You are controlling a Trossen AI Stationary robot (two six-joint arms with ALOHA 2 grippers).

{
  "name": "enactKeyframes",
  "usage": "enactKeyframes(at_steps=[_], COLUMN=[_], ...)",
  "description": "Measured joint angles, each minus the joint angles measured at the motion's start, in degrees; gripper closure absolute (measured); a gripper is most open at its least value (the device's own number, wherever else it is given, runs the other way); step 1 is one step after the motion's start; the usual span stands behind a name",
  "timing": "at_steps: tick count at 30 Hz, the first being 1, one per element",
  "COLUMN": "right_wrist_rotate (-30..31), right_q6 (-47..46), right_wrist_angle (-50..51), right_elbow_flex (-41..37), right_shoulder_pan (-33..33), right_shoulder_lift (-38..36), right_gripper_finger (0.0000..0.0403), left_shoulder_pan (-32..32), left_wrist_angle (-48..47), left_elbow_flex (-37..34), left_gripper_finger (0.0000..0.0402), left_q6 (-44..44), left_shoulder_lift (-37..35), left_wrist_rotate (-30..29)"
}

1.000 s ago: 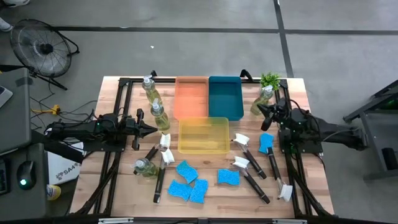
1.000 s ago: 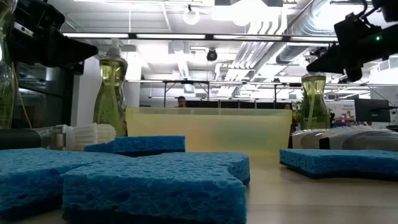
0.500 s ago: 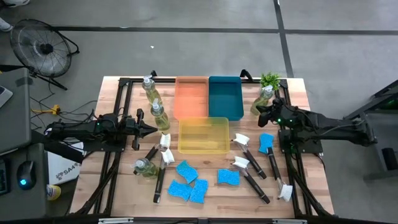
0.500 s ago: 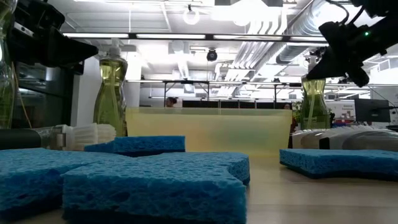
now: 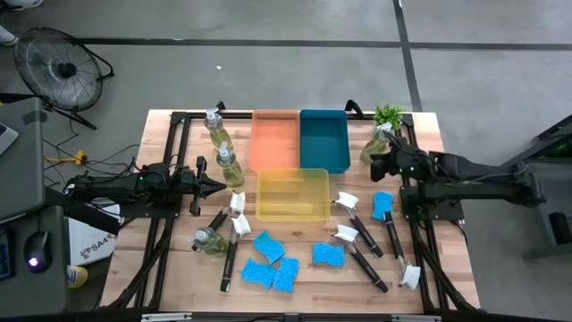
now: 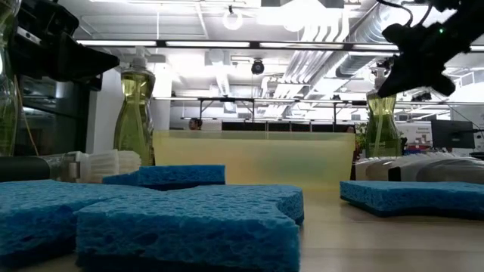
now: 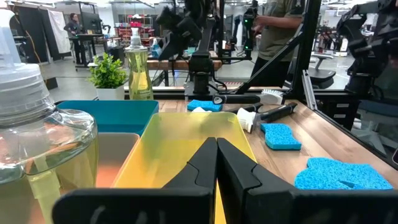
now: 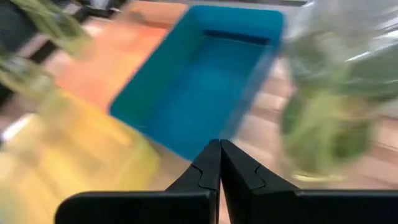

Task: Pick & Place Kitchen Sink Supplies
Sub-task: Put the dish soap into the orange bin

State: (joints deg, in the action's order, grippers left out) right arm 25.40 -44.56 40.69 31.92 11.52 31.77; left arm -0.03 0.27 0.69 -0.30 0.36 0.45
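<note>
Clear soap bottles of yellowish liquid (image 5: 374,143) stand at the far left (image 5: 214,125), left of the yellow tray (image 5: 230,168) and beside the plant; another stands near the left (image 5: 207,240). Black-handled brushes (image 5: 234,224) (image 5: 357,241) and several blue sponges (image 5: 268,243) (image 5: 382,204) lie on the near half of the table. My left gripper (image 5: 220,186) (image 7: 216,146) is shut, just near of the second bottle (image 7: 37,137) and touching nothing. My right gripper (image 5: 375,166) (image 8: 219,149) is shut, raised just near of the bottle by the plant (image 8: 329,112).
Orange (image 5: 273,143) and teal (image 5: 324,141) trays sit side by side at the far middle, with a yellow tray (image 5: 292,195) near of them. A small green plant (image 5: 389,114) stands in the far right corner. Black frame rails run along both table sides.
My right gripper has moved only slightly, turning in place, and has stayed shut. The left arm and all the objects have kept still.
</note>
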Motion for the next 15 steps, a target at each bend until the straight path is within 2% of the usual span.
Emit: enactKeyframes(at_steps=[4,9,15], right_wrist_rotate=[-1.83,-6.04,-9.95], right_q6=[-0.01,-0.39,-4.77], right_wrist_angle=[10.75,19.43,28.50], right_elbow_flex=[7.80,15.78,19.76], right_shoulder_pan=[2.99,4.27,4.15], right_shoulder_lift=[3.86,8.38,11.09], right_gripper_finger=[0.0402,0.0402,0.0402], left_shoulder_pan=[0.01,0.00,0.02], left_wrist_angle=[0.00,0.00,0.00], left_elbow_flex=[0.00,0.00,0.00], left_gripper_finger=[0.0401,0.0401,0.0401], left_q6=[0.00,0.00,0.00], left_shoulder_lift=[0.01,0.00,0.00], left_wrist_rotate=[0.00,0.00,0.00])
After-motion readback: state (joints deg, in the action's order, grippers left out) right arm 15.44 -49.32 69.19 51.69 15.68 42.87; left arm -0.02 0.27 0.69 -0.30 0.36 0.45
